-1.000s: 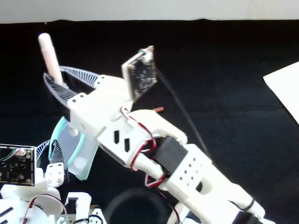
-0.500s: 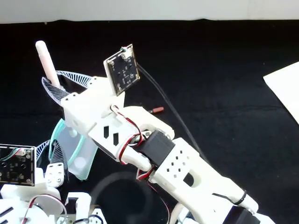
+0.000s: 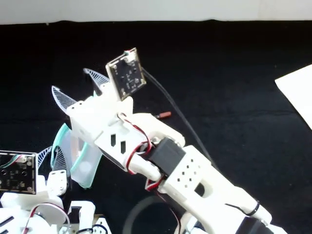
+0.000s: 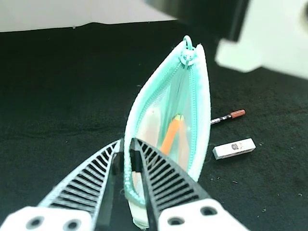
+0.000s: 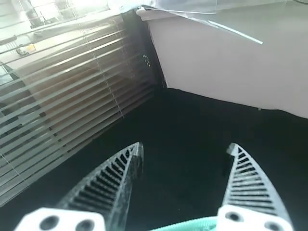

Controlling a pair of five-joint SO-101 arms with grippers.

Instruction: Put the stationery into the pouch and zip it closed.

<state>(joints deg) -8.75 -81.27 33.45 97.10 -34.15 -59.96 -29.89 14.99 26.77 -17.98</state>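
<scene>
Though it gripped a white stick before, right pincer [image 3: 70, 80] spread wide

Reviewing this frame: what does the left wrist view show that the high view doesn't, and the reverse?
Left wrist view's extra: the pouch unzipped with an orange pencil inside, the left gripper shut on its rim, and a white eraser lying outside it.
High view's extra: the right gripper open by the pouch, and white paper at the picture's right edge.
Both: the mint pouch, the left gripper at it, and the red-capped pen beside it.
</scene>
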